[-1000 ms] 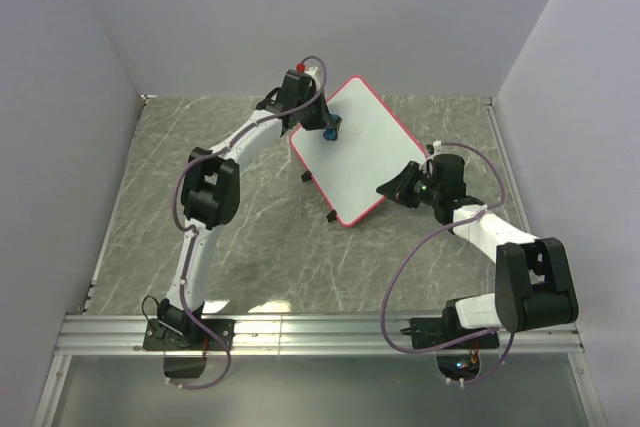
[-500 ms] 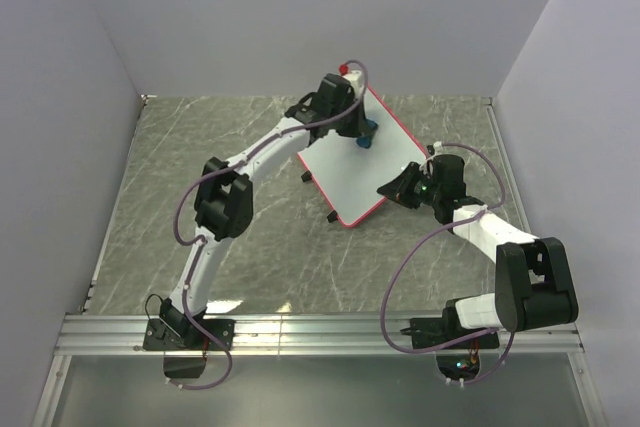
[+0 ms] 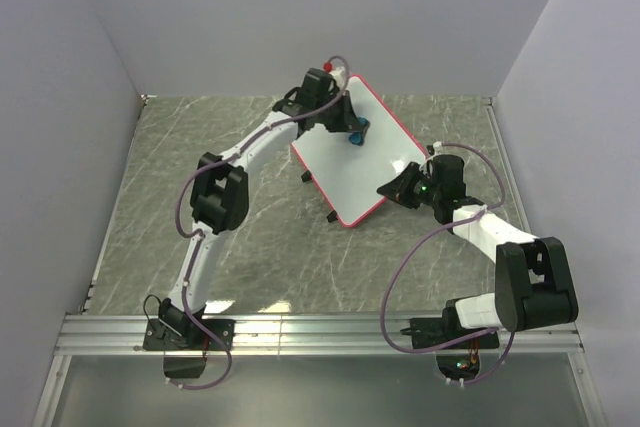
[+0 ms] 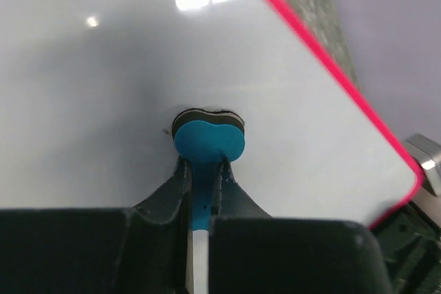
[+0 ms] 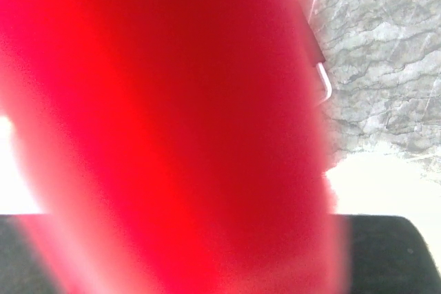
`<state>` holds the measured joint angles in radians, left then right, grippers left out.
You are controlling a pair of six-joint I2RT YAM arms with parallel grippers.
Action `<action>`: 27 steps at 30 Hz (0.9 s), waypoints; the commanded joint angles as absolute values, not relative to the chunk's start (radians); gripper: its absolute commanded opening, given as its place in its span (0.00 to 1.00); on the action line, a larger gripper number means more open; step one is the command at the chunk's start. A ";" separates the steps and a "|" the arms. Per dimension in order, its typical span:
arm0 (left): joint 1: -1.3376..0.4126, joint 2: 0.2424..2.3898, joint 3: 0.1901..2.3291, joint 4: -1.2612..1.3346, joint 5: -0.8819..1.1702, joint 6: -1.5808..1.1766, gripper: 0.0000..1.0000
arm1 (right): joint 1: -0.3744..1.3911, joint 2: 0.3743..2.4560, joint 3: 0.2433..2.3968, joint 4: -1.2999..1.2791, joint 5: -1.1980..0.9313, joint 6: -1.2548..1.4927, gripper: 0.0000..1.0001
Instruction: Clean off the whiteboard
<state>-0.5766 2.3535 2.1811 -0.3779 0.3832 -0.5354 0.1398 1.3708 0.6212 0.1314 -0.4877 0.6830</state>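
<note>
**Eraser pressed near the middle, board braced from the right**

The left arm reaches diagonally across the table [image 3: 260, 237] toward the far middle. The left gripper [image 3: 352, 128] is clenched on the stem of a small blue eraser [image 4: 208, 141]. In the left wrist view the eraser's dark felt face lies flat against the white surface, well away from the pink frame [image 4: 331, 77].

The whiteboard [image 3: 350, 175] sits right of centre and turned diagonally, one corner pointing at the back wall and one at the arm bases. Two of its black feet [image 3: 307, 176] show along the near-left edge, so it appears tilted up rather than lying flat. Foreshortening hides which side is the long one. No marker strokes are visible in either view that shows the surface.

From the eraser, the board stretches out on all sides. Any further stroke could therefore go any way, and the left arm is the one placed to make it.

At the near-right edge, the right gripper [image 3: 397, 188] meets the frame. The right wrist view is filled by a red blur [image 5: 172, 129] right at the fingers, so this gripper appears clamped on the frame, steadying the board.
</note>
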 commanded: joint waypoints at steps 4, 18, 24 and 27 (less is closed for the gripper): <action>-0.451 2.491 2.192 -0.494 0.310 -0.534 0.00 | 0.183 1.424 0.557 -0.107 -0.376 0.560 0.00; -0.548 2.393 2.265 -0.400 0.390 -0.541 0.00 | 0.186 1.434 0.560 -0.106 -0.388 0.557 0.00; -0.534 2.407 2.253 -0.345 0.310 -0.614 0.00 | 0.190 1.436 0.569 -0.120 -0.388 0.546 0.00; -0.512 2.442 2.270 -0.409 0.233 -0.598 0.00 | 0.192 1.439 0.574 -0.129 -0.391 0.540 0.00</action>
